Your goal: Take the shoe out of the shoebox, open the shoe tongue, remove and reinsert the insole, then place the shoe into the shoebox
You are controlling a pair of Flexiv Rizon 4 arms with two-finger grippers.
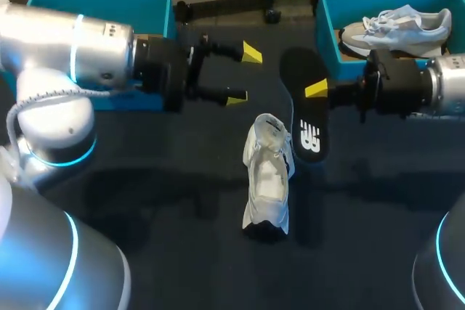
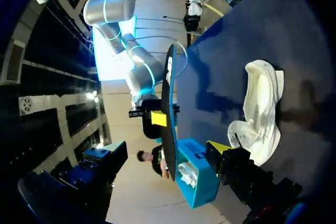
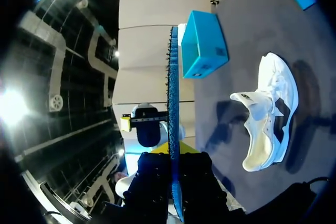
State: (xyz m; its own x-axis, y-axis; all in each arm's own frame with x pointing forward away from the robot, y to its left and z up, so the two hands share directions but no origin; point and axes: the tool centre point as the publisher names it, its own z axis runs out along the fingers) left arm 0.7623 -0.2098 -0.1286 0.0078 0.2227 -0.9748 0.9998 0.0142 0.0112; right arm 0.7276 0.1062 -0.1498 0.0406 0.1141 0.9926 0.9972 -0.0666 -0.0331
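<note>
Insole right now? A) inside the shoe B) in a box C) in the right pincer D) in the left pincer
C: the right pincer is shut on the black insole, which sits apart from the white shoe.

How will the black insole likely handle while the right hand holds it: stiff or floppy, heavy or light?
Probably semi-stiff: gripped in the right hand, the insole shows edge-on as a nearly straight line in both wrist views, without drooping. Likely light, since it looks very thin. Being so thin, it may well flex when pressed into the shoe.
</note>
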